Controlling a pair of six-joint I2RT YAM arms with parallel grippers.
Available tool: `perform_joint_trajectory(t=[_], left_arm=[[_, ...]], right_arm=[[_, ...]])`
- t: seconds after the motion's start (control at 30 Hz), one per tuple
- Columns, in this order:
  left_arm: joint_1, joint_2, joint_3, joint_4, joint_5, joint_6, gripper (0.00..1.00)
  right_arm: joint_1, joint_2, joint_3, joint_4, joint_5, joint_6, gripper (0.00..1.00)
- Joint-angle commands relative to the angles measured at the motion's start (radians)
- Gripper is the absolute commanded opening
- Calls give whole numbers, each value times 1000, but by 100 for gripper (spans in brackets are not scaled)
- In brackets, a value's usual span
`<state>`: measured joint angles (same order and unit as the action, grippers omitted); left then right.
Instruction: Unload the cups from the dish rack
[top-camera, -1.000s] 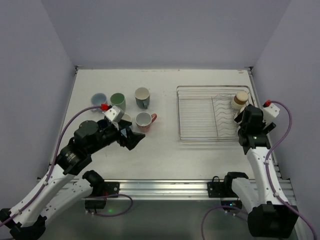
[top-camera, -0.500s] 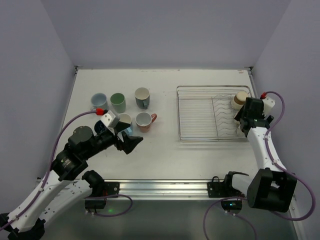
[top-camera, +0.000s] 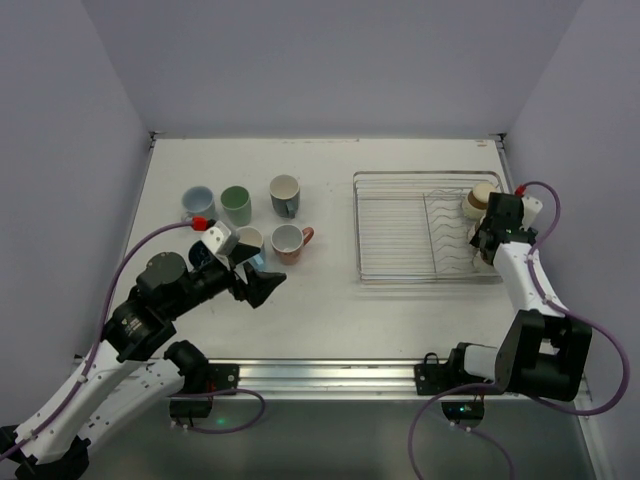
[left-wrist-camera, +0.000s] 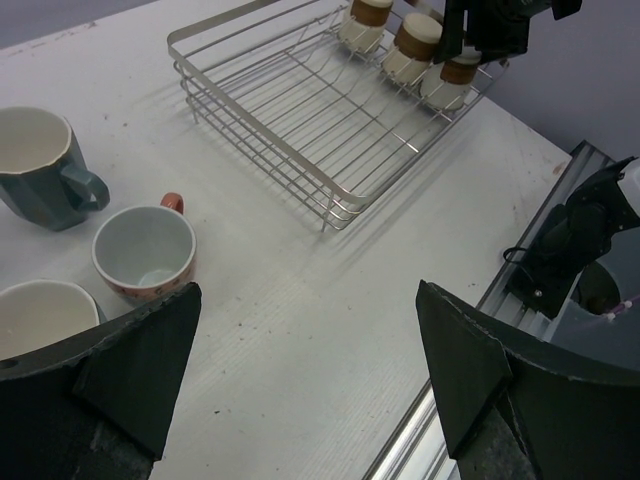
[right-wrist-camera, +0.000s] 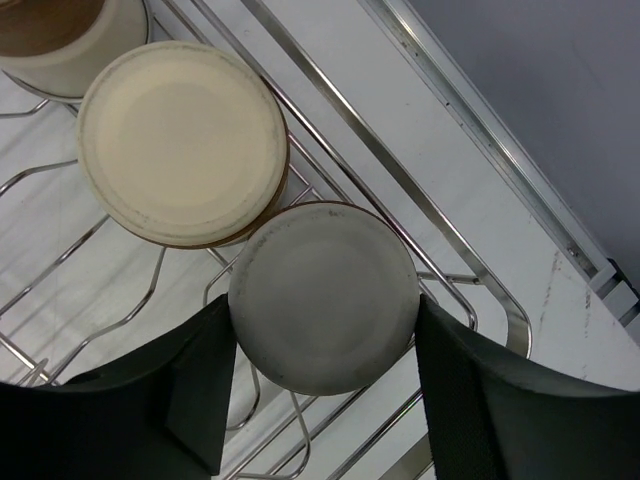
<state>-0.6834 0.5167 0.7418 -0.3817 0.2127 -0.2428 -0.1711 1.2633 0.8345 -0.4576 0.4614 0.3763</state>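
Observation:
The dish rack (top-camera: 357, 230) stands at the right with three upturned cups in its prongs. In the right wrist view a grey cup (right-wrist-camera: 322, 297) sits bottom-up in the corner, a beige cup (right-wrist-camera: 182, 142) beside it. My right gripper (right-wrist-camera: 322, 335) is shut on the grey cup, one finger against each side. Unloaded cups stand at the left: light blue (top-camera: 197, 202), green (top-camera: 236, 205), dark teal (top-camera: 285, 195), pink (top-camera: 288, 241). My left gripper (top-camera: 262, 283) hangs open over bare table just in front of the pink cup (left-wrist-camera: 145, 250), holding nothing.
The rack's wire rim (right-wrist-camera: 400, 180) runs close behind the grey cup, with the table's right edge just beyond. A white cup (left-wrist-camera: 40, 315) stands well below the left finger. The metal rail (top-camera: 330, 375) lies along the near edge.
My right gripper has moved down to the rack's near right corner and closed on the grey cup. The left arm drew back a little, then held still.

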Motion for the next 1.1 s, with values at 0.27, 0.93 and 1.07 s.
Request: perform_joint_trajectory(t=[0.27, 0.93, 1.07], left_arm=[[-5, 23, -1, 27, -16, 17, 93], [-4, 161, -133, 505, 140, -369, 73], [-5, 259, -159, 670, 198, -472, 70]], right_arm=[[4, -269, 72, -23, 17, 24, 44], [422, -590, -103, 338, -696, 340, 37], [580, -521, -178, 595, -816, 447, 37]])
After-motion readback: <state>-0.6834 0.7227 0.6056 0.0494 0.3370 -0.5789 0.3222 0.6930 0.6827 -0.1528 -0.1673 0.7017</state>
